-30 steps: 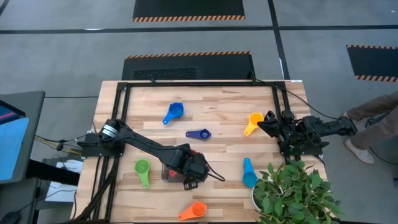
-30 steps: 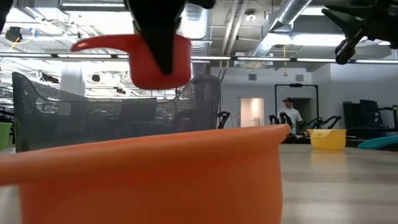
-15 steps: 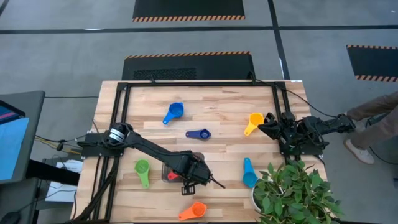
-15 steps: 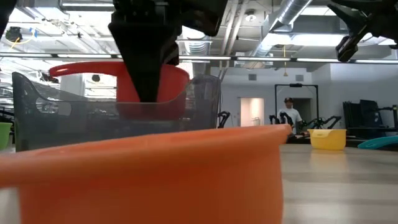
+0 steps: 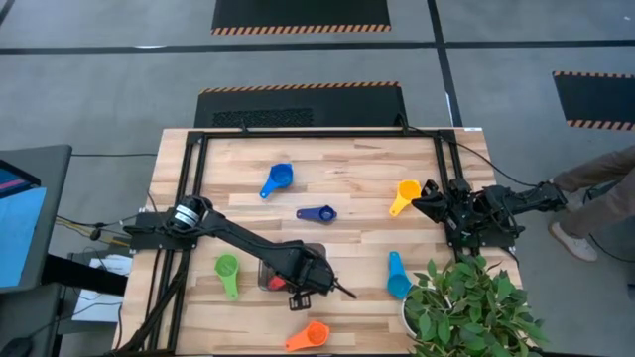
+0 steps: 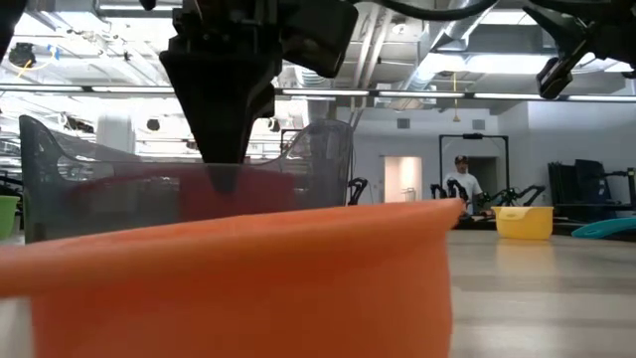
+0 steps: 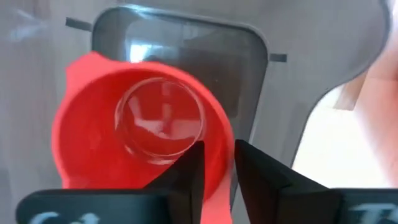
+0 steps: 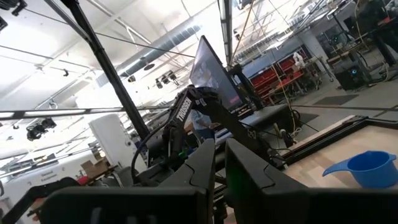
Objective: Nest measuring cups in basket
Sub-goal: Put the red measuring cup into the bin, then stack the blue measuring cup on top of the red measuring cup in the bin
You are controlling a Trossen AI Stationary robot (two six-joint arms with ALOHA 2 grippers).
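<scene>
inside the basket, near the front middle of the table, sits the red cup, seen through the basket's grey wall in the low view as a red band low in the bin. the left tool reaches down into the basket from above, its two dark fingers opening slightly around the red cup's rim or handle to let it go, the bowl facing up with its mouth open.

just left of the basket lies the green cup, and nearer the front edge, slightly right, the orange cup, whose rim fills the lower part of the low view. farther back, the dark blue cup lies about mid-table, and the blue cup beyond it to the left. to the right, the light blue cup lies beside a potted plant at the near right corner, and the yellow cup rests farther back, close to the right tool.

the right tool hovers at the right side of the table, holding nothing, its fingers set close together with only a thin gap between them. a person's leg and shoe show on the floor beyond the table's right edge.
</scene>
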